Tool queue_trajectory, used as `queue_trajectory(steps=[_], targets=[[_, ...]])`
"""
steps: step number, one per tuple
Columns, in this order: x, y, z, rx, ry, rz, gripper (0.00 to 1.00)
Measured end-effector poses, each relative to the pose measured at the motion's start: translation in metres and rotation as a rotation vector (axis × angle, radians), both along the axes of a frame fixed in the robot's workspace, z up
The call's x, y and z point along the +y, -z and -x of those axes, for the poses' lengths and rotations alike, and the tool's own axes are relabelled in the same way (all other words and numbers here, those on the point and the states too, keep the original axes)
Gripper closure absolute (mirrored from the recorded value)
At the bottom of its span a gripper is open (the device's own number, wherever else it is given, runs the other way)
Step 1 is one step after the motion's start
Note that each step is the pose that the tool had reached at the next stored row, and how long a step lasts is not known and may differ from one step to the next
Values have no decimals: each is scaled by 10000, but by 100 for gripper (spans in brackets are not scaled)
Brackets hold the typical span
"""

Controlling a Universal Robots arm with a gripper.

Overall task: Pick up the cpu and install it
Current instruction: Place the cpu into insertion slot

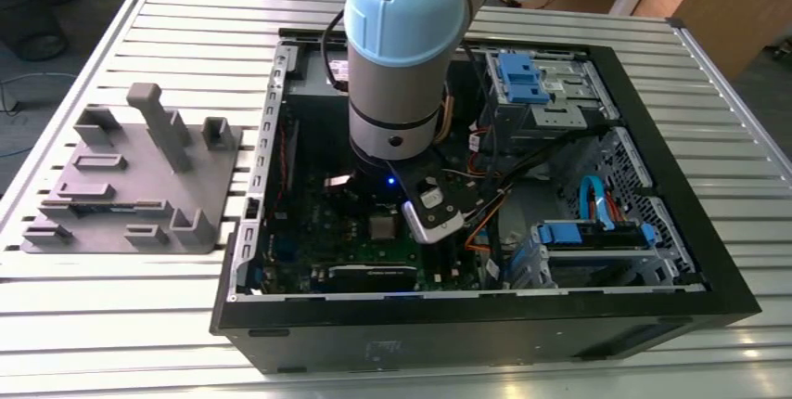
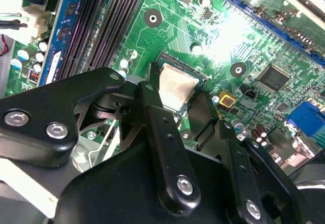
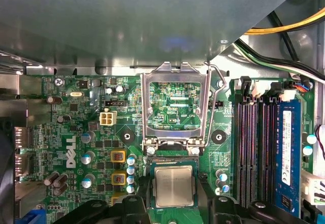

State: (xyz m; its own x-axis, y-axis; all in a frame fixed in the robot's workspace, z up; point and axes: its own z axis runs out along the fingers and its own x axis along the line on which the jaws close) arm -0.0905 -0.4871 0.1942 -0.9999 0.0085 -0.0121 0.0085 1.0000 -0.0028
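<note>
UR arm (image 1: pixel 402 46) reaches down into the open PC case (image 1: pixel 495 329), which stands on a slatted metal table (image 1: pixel 111 325). In the exterior view a grey tray (image 1: pixel 210 186) with upright blocks lies at 9 o'clock of the case, well apart from the arm.

In the second wrist view the gripper (image 2: pixel 179 102) is low over the green motherboard (image 2: pixel 254 41). Its black fingers (image 2: pixel 150 107) are part open and straddle two opposite edges of the cpu (image 2: pixel 177 84), not yet closed on it.

The cpu (image 3: pixel 173 186) sits in the socket recess in both wrist views. The load frame (image 3: pixel 175 107) is flipped open just beside it, with memory slots (image 3: pixel 254 148) near.
</note>
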Motion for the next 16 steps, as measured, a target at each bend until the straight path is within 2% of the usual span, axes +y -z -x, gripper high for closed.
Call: queue_trajectory(steps=[14, 15, 16], targets=[[0, 0, 0, 0, -35, 1, 51], [0, 0, 0, 1, -35, 1, 52], [0, 0, 0, 1, -35, 2, 59]])
